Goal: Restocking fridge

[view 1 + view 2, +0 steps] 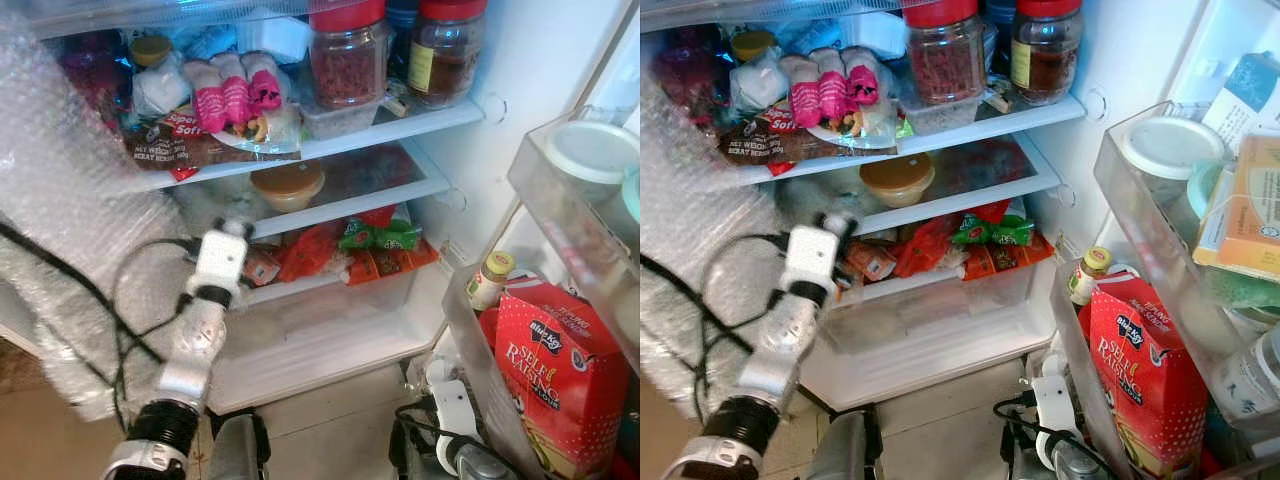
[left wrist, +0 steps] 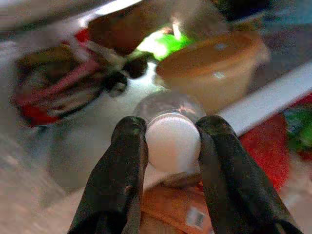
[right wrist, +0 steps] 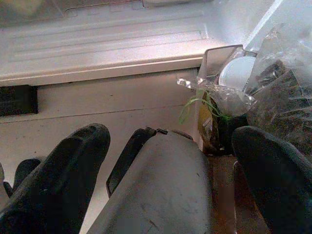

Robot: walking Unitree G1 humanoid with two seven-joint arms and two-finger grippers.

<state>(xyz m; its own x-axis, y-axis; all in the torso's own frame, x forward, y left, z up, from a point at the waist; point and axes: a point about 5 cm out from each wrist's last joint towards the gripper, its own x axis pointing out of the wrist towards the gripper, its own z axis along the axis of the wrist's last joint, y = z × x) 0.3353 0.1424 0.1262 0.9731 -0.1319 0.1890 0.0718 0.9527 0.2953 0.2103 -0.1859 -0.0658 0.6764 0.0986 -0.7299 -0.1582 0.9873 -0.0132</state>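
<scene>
We looked into an open fridge (image 1: 470, 70). Our left gripper (image 2: 168, 141) was reached into the middle shelf (image 1: 380, 195), its two black fingers (image 2: 124, 161) clamped on either side of a bottle (image 2: 171, 139) with a white cap, the cap end facing the wrist camera and the clear body pointing into the fridge. From the head we saw that arm rising from below left to the shelf's front edge, the bottle itself partly in view there between the fingertips. Just beyond the bottle sat a tan tub (image 1: 287, 184) with a lid, on the same shelf.

On the shelf above stood two jars (image 1: 347, 55) with red lids, a pack of pink-wrapped items (image 1: 235, 92) and a brown bread bag (image 1: 175, 148). Below the middle shelf lay red, orange and green packets (image 1: 375, 245) over the clear drawer (image 1: 330, 300).

To the right, the door rack (image 1: 470, 340) held a red flour box (image 1: 555, 375) and a small bottle with a yellow cap (image 1: 488, 280), with a white-lidded tub (image 1: 590, 150) in the rack above. Bubble wrap (image 1: 60, 200) covered the left side.

Our right gripper (image 3: 170, 161) hung low near the floor (image 3: 97, 107) in front of the fridge's base, its fingers (image 3: 63, 175) spread well apart and holding nothing.
</scene>
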